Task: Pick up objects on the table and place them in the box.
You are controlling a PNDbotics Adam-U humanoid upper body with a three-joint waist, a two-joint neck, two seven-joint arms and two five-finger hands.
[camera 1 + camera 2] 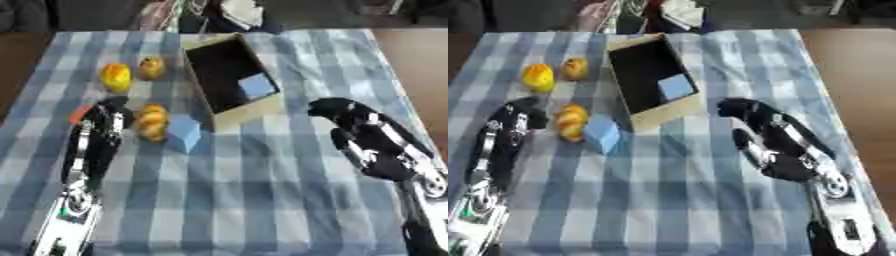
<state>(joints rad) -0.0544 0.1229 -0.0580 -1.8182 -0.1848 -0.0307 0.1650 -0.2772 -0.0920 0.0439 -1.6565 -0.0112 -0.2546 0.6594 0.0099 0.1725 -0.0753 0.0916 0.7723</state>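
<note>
- Left eye view: the left hand is raised above the checked cloth with fingers stretched out, holding nothing, just beside an orange bread-like piece touching a blue block; two yellow fruits are sitting further back
- Right eye view: the right hand is resting relaxed and empty near the box, which is holding another blue cube
</note>
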